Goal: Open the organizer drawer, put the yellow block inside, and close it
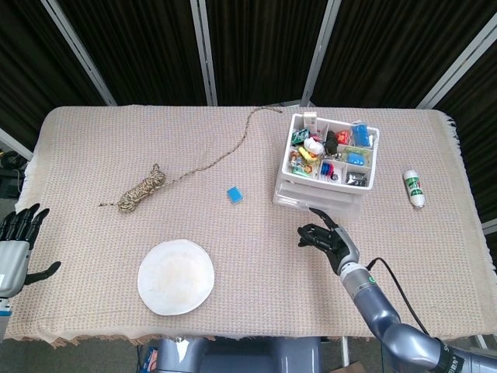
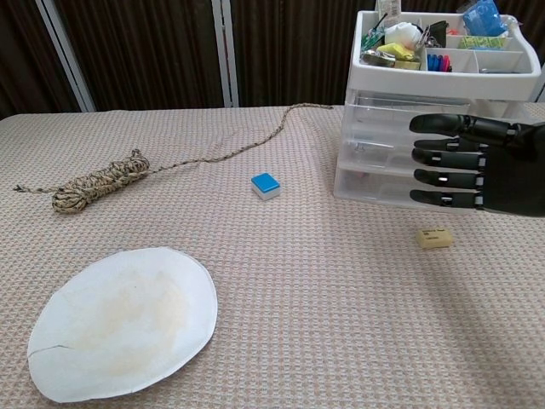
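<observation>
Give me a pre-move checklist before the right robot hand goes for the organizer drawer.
1. Right robot hand free: ok, fingers extended, holding nothing.
2. Right robot hand lined up with the organizer: ok, it sits in front of the clear drawers; contact cannot tell.
3. Drawers shut: cannot tell; none looks clearly pulled out.
4. Yellow block reachable: ok, on the cloth just in front of the organizer, below the hand.
5. Pull path: not ok, the yellow block lies in front of the drawers.
6. Left robot hand out of the way: ok, open at the table's left edge.
</observation>
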`<state>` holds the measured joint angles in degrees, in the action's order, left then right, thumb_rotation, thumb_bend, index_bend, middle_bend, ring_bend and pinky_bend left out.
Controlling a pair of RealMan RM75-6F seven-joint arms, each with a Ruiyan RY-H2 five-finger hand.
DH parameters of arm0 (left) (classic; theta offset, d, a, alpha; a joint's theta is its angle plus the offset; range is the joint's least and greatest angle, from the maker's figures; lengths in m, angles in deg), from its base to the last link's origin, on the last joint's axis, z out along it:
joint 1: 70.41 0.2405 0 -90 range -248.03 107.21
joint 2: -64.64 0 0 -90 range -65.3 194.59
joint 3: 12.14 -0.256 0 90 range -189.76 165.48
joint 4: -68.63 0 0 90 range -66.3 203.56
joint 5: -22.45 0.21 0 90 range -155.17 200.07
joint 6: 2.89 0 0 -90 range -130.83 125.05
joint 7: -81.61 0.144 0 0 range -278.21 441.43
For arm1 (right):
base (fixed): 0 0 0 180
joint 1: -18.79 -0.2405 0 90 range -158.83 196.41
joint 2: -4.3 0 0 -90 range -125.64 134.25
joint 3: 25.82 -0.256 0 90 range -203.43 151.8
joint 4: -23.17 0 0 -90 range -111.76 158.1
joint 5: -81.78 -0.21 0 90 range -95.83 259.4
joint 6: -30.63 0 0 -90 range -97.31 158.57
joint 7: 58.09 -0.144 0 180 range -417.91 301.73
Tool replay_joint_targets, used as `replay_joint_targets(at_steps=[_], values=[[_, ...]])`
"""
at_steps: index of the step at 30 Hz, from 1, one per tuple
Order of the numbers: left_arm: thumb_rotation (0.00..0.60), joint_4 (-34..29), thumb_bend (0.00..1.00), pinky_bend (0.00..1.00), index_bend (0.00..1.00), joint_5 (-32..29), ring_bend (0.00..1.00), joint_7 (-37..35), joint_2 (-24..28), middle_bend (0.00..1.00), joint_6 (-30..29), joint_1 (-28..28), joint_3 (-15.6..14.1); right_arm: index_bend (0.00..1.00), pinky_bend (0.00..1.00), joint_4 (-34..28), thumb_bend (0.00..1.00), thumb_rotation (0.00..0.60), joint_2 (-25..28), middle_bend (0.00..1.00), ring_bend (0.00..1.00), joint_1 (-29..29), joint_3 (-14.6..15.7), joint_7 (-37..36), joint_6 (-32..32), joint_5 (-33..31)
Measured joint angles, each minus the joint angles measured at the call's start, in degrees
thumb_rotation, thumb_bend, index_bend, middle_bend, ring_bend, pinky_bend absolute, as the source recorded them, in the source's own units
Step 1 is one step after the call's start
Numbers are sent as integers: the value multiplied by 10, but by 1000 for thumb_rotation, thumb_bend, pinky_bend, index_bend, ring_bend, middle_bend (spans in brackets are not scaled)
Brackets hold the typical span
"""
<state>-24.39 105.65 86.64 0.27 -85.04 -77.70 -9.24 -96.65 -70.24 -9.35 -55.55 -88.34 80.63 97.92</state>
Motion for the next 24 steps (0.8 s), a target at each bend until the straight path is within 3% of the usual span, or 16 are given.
replay_joint_targets(at_steps=[7,15,24], values=[[600,1,206,0,24,0,0,1,-1,0,-1,0,1,26,452,-16,155,600,8,555,505,11,6,2,6,23],[600,3,207,0,24,3,0,0,-2,0,-4,0,1,21,427,-40,156,600,6,514,465,30,37,21,51,65],[600,10,206,0,21,10,0,-15,-5,0,-11,1,2,23,422,-71,155,600,1,489,441,51,78,83,143,159]])
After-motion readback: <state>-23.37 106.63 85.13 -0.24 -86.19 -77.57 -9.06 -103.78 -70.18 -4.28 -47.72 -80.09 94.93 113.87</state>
